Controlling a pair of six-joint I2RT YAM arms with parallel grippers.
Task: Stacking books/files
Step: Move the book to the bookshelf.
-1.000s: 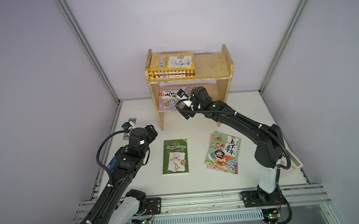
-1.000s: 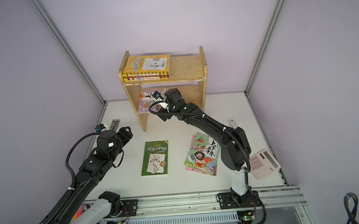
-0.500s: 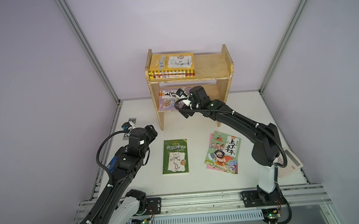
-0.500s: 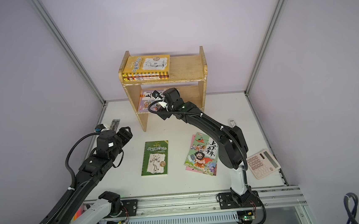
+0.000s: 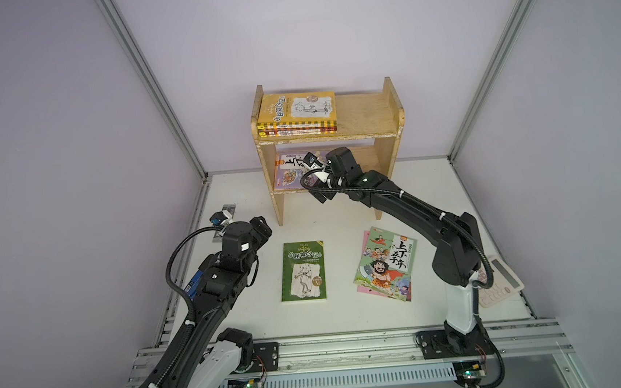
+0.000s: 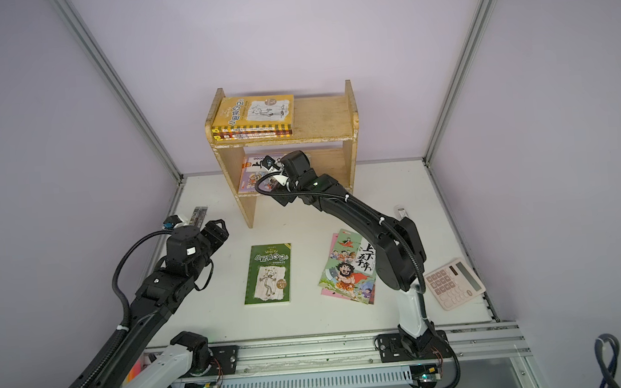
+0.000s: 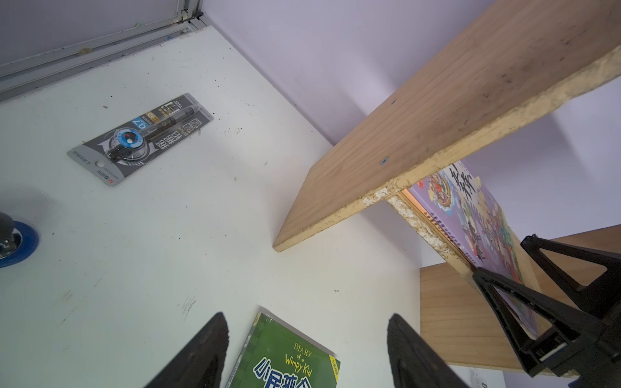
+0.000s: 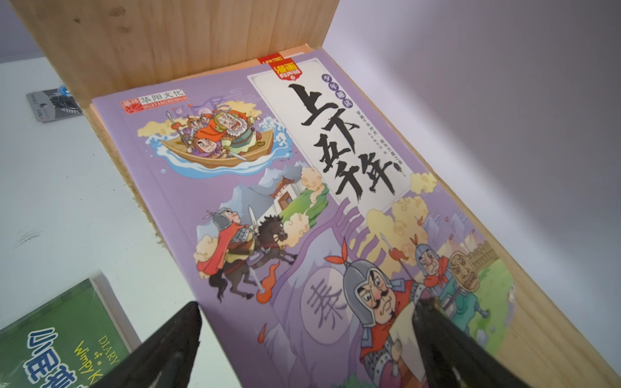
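Robotics lab test cell, plain lilac walls [image 5: 307,32], aluminium frame posts [image 5: 148,82] in the far corners, white tabletop [image 5: 341,215], metal rail [image 5: 351,345] along the near edge carrying left arm [image 5: 211,297] and right arm [image 5: 408,206], exposed circuit boards [image 5: 251,386] below

Seen from above, the left arm [image 5: 211,297] ran from its base at 7 o'clock up toward 1 o'clock, ending short of the scene's middle. The left claw [image 5: 260,229] pointed on toward 1 o'clock, its dark jaws parted with nothing between them. The right arm [image 5: 416,213] stood up from its base at 5 o'clock, folded at the elbow, then reached long toward 10 o'clock. The right claw [image 8: 309,304], angled downward, had its jaws spread wide and empty.
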